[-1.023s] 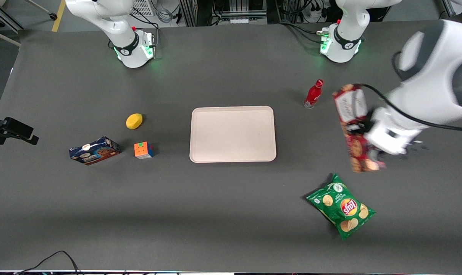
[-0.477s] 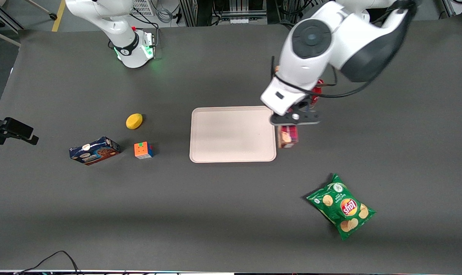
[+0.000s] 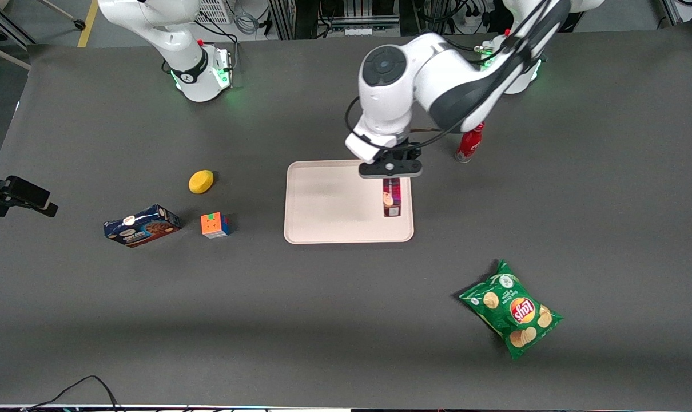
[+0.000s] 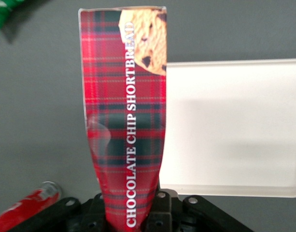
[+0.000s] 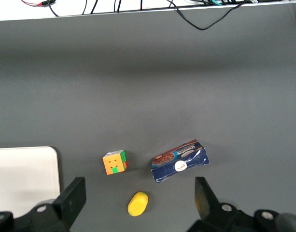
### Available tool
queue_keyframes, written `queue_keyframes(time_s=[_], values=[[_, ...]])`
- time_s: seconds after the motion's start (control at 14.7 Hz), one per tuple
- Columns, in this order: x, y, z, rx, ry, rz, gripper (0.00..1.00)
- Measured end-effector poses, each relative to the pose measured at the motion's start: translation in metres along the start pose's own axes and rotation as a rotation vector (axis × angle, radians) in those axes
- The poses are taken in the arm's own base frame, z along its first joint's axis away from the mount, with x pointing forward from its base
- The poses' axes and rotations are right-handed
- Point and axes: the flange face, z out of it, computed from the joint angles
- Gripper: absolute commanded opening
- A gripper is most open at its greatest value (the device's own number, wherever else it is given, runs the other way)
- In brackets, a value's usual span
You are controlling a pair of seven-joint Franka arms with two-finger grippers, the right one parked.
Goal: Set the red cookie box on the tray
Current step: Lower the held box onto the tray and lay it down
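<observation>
The red cookie box (image 3: 392, 197), a long tartan carton, is held level in my left gripper (image 3: 390, 169), which is shut around its middle. It hovers over the pale pink tray (image 3: 334, 200), at the tray's edge toward the working arm's end. In the left wrist view the red cookie box (image 4: 126, 121) runs away from the gripper (image 4: 131, 218), its cookie picture at the far end. There it overlaps the rim of the tray (image 4: 234, 130). Whether the carton touches the tray cannot be told.
A red bottle (image 3: 469, 141) stands beside the tray toward the working arm's end. A green chips bag (image 3: 512, 316) lies nearer the front camera. Toward the parked arm's end lie a lemon (image 3: 201, 181), a colour cube (image 3: 215, 225) and a dark blue cookie box (image 3: 142, 225).
The left arm has swung from the working arm's end of the table to the tray, carrying the red cookie box, which is now held level over the tray's edge.
</observation>
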Motion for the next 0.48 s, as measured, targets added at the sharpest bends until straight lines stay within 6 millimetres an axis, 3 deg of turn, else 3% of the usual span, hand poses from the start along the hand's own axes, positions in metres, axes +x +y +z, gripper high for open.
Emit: queue_keyframes(time_s=[0.2, 0.48], values=[[-0.009, 0.015, 0.047, 0.030, -0.020, 0.009, 0.00], [0.002, 0.013, 0.094, 0.064, -0.043, 0.036, 0.00]])
